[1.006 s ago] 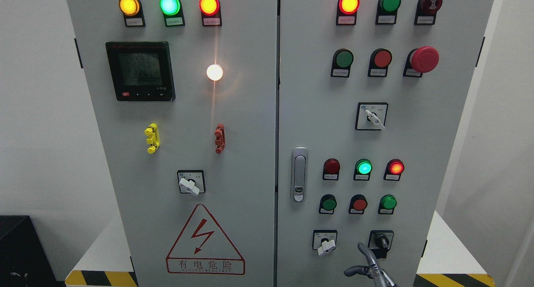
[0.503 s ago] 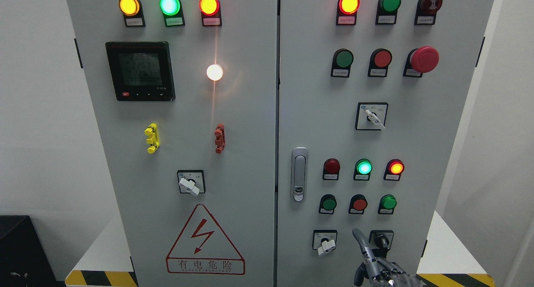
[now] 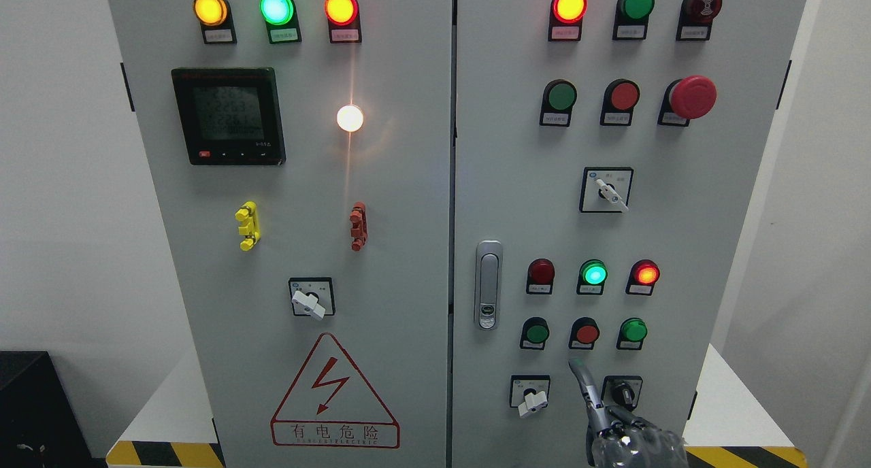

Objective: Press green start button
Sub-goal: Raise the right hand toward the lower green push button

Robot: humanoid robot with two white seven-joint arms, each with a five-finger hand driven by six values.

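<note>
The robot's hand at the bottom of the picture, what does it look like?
The right hand is bare metal, silvery grey with darker joints. Its fingers are slim and made of jointed segments, and the knuckles look rounded and shiny. No sleeve, cable or marking shows. The left hand is out of view.

Four rotary switches [image 3: 606, 190], two cabinet doors [image 3: 408, 250], one meter [image 3: 228, 116]

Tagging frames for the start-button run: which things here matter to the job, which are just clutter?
Job:
right hand, index finger raised
green buttons just above it

Clutter:
red button
emergency stop
meter
door handle
warning triangle
</note>
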